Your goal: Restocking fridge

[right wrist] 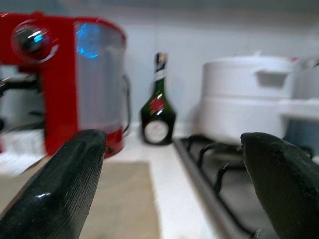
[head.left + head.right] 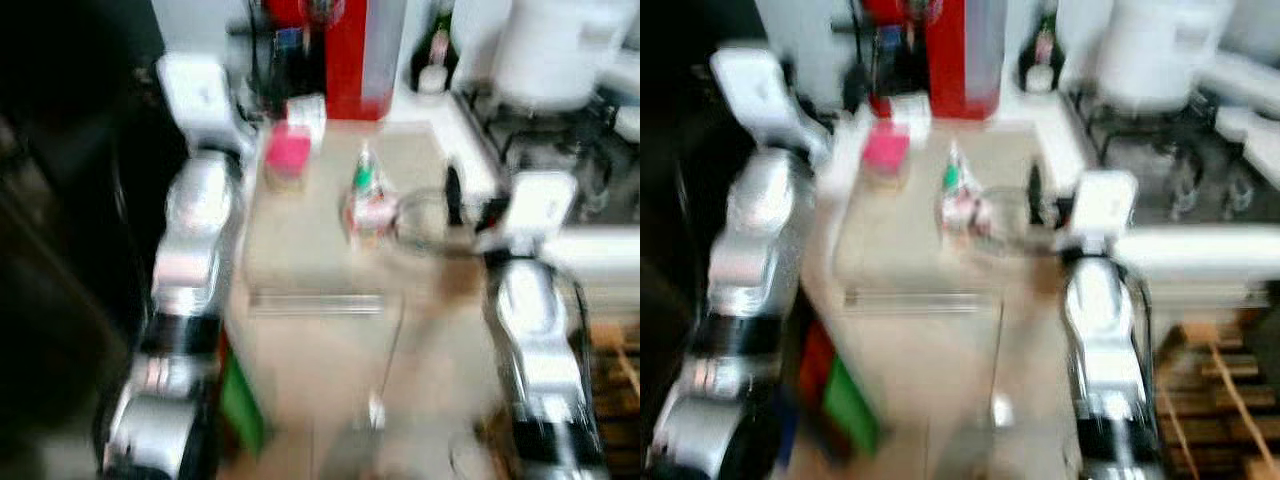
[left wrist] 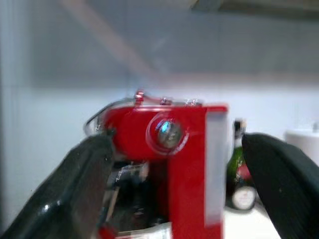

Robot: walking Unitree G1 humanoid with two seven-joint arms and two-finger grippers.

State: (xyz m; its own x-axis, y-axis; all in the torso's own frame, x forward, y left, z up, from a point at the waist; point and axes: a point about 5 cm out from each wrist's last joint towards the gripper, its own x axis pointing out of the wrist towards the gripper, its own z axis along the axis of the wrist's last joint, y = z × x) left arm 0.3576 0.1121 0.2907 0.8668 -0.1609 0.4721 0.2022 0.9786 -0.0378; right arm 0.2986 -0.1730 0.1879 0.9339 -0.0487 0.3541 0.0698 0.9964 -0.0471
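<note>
The head views are blurred. On the beige counter [image 2: 310,250] stand a tub with a pink lid [image 2: 288,155] and a small carton with a green cap [image 2: 366,195]. My right gripper [image 1: 174,189] is open and empty, low over the counter to the right of the carton. My left gripper [image 3: 174,199] is open and empty too, held at the counter's back left and facing the red coffee machine [image 3: 169,149].
At the back stand the red coffee machine [image 2: 345,50] and a dark green bottle [image 1: 158,112]. A white pot [image 2: 555,50] rests on the gas stove [image 2: 550,140] to the right. A green item [image 2: 240,400] lies low at the left. Wooden slats [image 2: 1220,400] show at lower right.
</note>
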